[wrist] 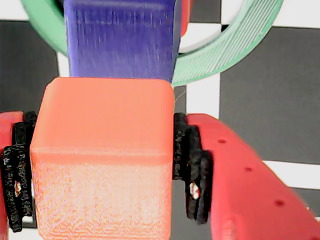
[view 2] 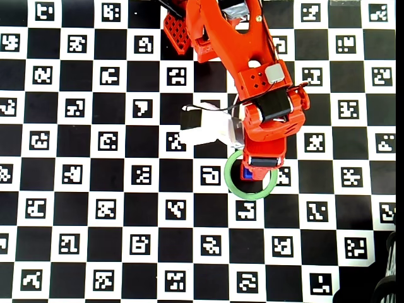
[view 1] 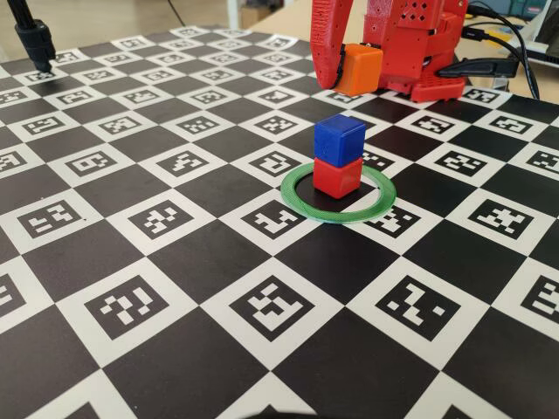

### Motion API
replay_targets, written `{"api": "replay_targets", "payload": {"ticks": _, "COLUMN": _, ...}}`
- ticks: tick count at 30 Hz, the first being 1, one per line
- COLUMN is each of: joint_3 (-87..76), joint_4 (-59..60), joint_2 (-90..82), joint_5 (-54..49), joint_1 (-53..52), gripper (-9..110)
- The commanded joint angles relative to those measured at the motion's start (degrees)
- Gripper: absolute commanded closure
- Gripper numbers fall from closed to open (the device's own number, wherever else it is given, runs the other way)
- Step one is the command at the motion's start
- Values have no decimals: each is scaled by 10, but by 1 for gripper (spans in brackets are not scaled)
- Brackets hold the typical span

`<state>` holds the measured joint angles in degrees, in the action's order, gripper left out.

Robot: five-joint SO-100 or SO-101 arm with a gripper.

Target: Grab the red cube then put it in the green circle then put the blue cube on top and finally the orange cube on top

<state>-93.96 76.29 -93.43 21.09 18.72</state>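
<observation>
The red cube sits inside the green circle, and the blue cube rests squarely on top of it. My gripper hovers behind and above this stack, shut on the orange cube. In the wrist view the orange cube fills the space between the black pads of the gripper. Beyond it lie the blue cube and part of the green circle. From overhead, the gripper covers most of the stack, leaving a corner of the blue cube inside the green circle.
The checkered marker board covers the table. A black stand rises at the far left corner. The arm's red base and black cables are at the far right. A white block on the arm juts left.
</observation>
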Motion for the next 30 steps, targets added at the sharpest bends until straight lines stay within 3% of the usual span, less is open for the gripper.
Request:
{"api": "replay_targets", "payload": {"ticks": 1, "joint_3": 5, "joint_4": -6, "joint_2": -47, "joint_5": 4, "joint_1": 6, "gripper": 91}}
{"api": "replay_targets", "payload": {"ticks": 30, "joint_3": -17, "joint_4": -40, "joint_2": -24, "joint_5": -13, "joint_1": -10, "gripper": 91}}
